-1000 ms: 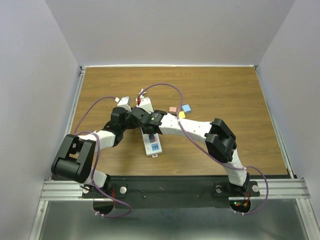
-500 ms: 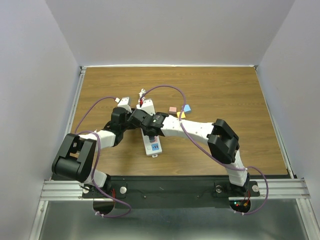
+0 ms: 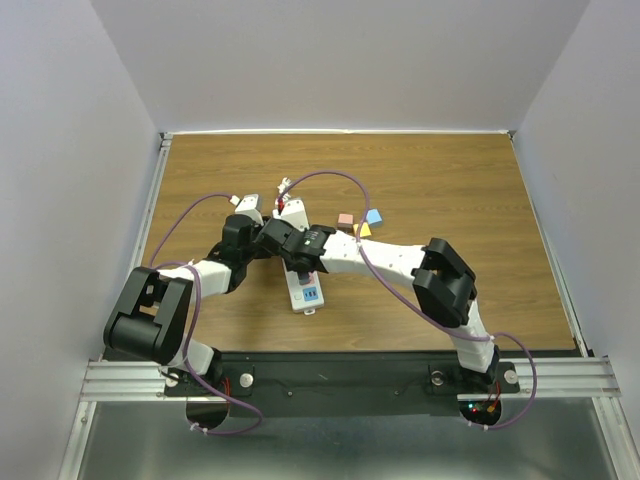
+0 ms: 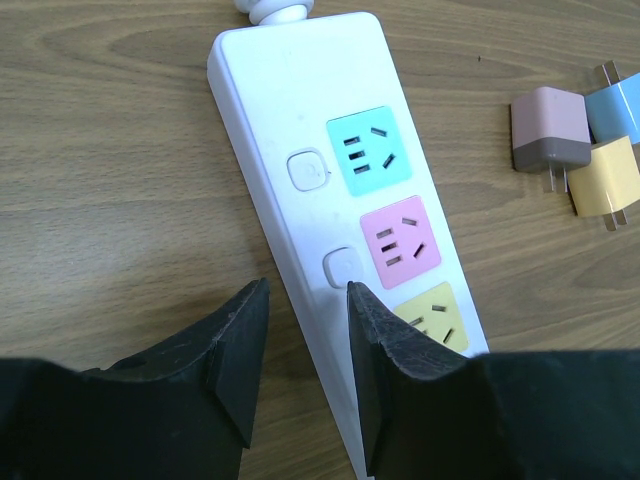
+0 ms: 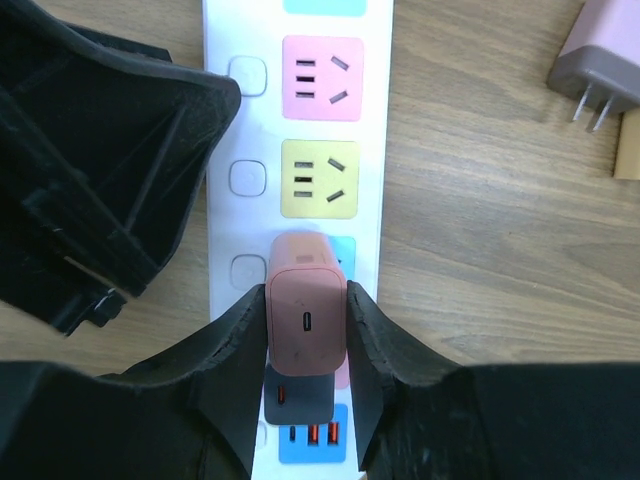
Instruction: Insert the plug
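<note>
**Red plug held over the power strip**

The right gripper point(image 5: 305, 305) is squeezed tight on the red plug point(image 5: 306, 330), one finger on each side. The plug sits over the light blue socket point(image 5: 348, 256) of the white power strip point(image 5: 245, 125). I cannot tell if its pins are in the holes. The yellow socket point(image 5: 320, 178) and the pink socket point(image 5: 322, 78) next to it are bare.

The left gripper point(image 4: 305, 300) comes in from the left and is open a little, holding nothing. One finger point(image 4: 375, 345) is over the left edge of the strip, by a round button point(image 4: 343, 266). The other finger point(image 4: 240, 345) is over the wood just beside that edge. The two grippers are very close, with little room between them.

The strip lies near the middle of the table point(image 3: 450, 180), closer to the near edge. Three loose plugs lie in a bunch to the right of it, apart from it: a pink-brown plug point(image 4: 545, 125), a blue plug point(image 4: 618, 105) and a yellow plug point(image 4: 600, 175). The yellow one touches the other two.

There is lots of bare wood on the far side and the right side of the table.
</note>
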`<action>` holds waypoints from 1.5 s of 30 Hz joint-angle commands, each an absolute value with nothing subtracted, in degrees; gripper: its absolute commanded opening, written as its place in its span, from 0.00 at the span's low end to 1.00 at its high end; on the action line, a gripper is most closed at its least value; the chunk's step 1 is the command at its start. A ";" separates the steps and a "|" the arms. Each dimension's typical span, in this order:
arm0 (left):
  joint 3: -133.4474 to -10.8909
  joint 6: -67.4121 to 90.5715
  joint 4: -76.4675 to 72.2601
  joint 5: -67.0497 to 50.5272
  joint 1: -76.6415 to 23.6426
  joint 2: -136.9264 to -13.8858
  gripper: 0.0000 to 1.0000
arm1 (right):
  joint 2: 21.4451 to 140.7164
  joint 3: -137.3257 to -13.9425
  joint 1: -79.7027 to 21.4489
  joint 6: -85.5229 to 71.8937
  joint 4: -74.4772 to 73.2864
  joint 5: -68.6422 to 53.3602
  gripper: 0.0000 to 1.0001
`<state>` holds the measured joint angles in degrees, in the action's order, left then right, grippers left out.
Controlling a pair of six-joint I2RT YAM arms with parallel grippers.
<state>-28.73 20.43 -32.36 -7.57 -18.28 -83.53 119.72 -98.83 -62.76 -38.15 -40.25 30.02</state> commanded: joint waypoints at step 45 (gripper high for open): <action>-27.50 18.20 -33.67 -0.53 -21.70 -65.40 0.80 | 94.06 -82.29 -52.66 -30.24 -33.68 32.44 0.81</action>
